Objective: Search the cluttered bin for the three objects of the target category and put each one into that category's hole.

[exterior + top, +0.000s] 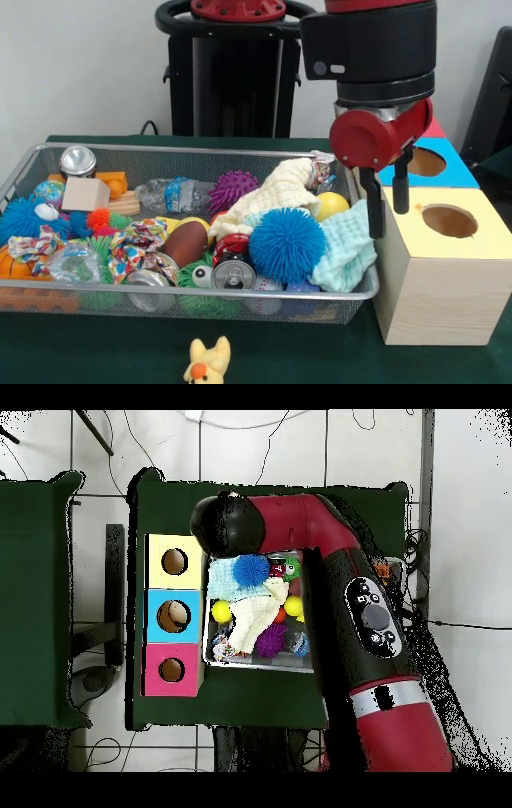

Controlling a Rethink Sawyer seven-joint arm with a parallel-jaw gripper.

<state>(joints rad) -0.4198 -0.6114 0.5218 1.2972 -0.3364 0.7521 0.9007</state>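
Now the gripper hangs spread and empty between the bin and the yellow box. Targets presumably lie buried in the bin; sweep back over it before descending.

A: Where is my gripper hanging?

B: Between the bin and the box with holes, over the bin's right rim, in the front view.

A: And what lies in the bin near me?

B: A spiky ball sits before a folded cloth, with a can at its left. A plush toy lies on the table, before the bin.
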